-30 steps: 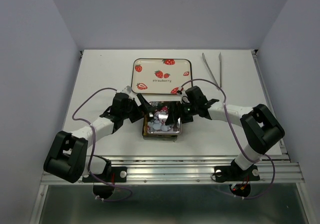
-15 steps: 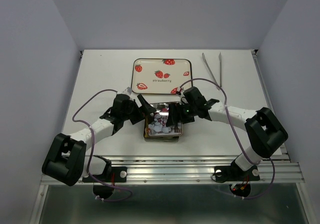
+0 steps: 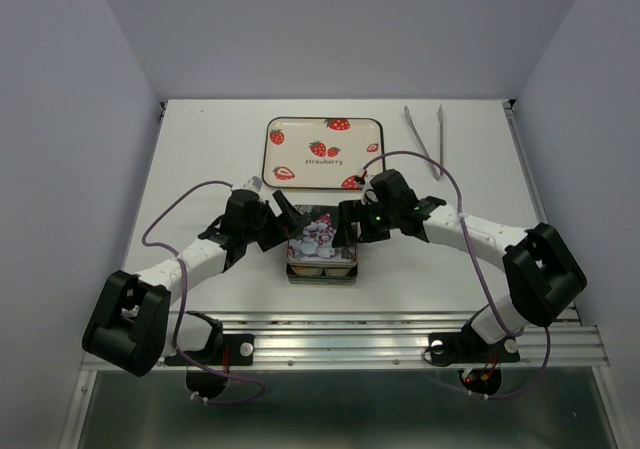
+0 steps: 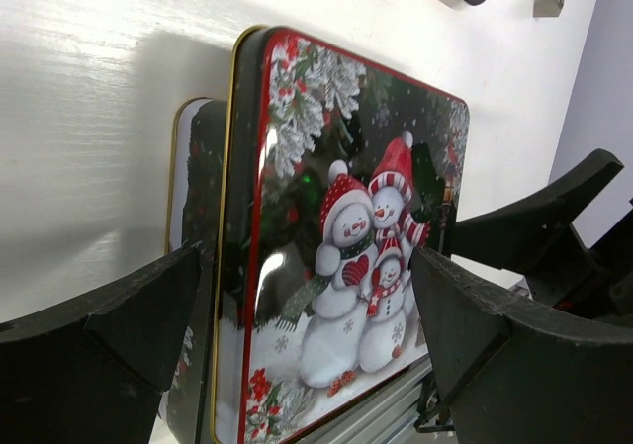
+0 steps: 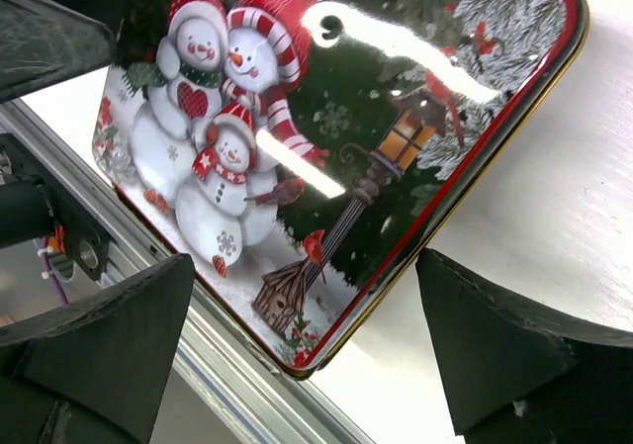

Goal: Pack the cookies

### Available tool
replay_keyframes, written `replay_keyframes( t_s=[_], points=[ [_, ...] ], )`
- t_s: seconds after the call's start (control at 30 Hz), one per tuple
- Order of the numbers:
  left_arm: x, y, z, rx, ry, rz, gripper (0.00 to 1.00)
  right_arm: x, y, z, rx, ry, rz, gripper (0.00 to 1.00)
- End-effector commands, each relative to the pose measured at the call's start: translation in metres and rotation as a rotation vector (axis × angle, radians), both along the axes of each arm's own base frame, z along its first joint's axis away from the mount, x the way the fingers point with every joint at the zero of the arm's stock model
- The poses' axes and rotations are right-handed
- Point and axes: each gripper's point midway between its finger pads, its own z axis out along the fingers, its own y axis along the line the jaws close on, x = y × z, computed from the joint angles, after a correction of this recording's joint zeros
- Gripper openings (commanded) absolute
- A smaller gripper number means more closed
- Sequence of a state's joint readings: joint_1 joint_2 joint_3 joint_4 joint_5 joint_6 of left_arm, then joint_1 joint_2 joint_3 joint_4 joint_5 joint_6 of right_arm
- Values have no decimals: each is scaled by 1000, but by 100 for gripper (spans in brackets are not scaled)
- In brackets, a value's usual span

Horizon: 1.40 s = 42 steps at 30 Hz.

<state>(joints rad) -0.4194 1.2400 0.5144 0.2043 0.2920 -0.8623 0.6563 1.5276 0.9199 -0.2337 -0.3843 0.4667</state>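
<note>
**Snowman lid lying between both hands, askew over the tin**

Top view: left hand [image 3: 284, 221] and right hand [image 3: 348, 227] are flanking the snowman lid [image 3: 322, 236] at its left and right edges, equally near. The lid is sitting shifted toward the far side of the gold tin [image 3: 320, 272], whose near rim is showing.
Left wrist view: fingers [image 4: 109, 345] are standing spread wide, clamping nothing, with the lid straight ahead. Whether it is resting on the tin or lifted, cannot tell.
Right wrist view: fingers [image 5: 504, 345] are likewise spread and gripping nothing, lid ahead.
Cookies are showing at the tin's near side, below the lid.
</note>
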Motion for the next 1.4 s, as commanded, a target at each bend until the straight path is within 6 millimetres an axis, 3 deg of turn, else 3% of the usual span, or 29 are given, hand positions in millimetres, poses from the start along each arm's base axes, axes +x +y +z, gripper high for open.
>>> replay_keyframes(
  t_s=[0.0,0.47,0.67,0.77,0.8,0.87,0.93,1.0,1.07,1.1,1.17,1.2,1.27,1.37],
  points=[
    [2,1,8,10,-32,0,99,3,10,29,51,-58,29,100],
    [-3,6,3,43,-15,-3,96,-6,-3,25,4,-65,45,100],
    [1,13,26,45,-77,41,99,23,-14,50,-60,-217,-32,100],
    [-1,19,27,64,-76,65,99,39,-14,63,-89,-282,-43,100],
    [-3,23,28,76,-73,74,99,51,-13,76,-90,-336,-37,100],
    [-7,27,28,84,-71,83,99,66,-9,79,-104,-362,-21,100],
    [-15,30,33,82,-70,83,99,85,3,91,-97,-416,30,100],
    [-28,32,37,59,-59,79,99,90,17,96,-57,-439,128,100],
    [-44,32,31,36,-26,72,99,105,27,108,-30,-464,159,100],
    [-55,29,36,-5,-19,68,99,111,30,97,-33,-443,182,100],
    [-73,28,22,-39,24,61,99,118,34,93,-27,-436,210,100],
    [-80,25,29,-83,5,45,99,122,40,86,-26,-422,222,100],
    [-97,20,23,-132,29,32,99,122,46,79,-12,-394,245,100],
    [-111,15,14,-161,57,7,99,126,56,63,-2,-336,262,100]
  ],
)
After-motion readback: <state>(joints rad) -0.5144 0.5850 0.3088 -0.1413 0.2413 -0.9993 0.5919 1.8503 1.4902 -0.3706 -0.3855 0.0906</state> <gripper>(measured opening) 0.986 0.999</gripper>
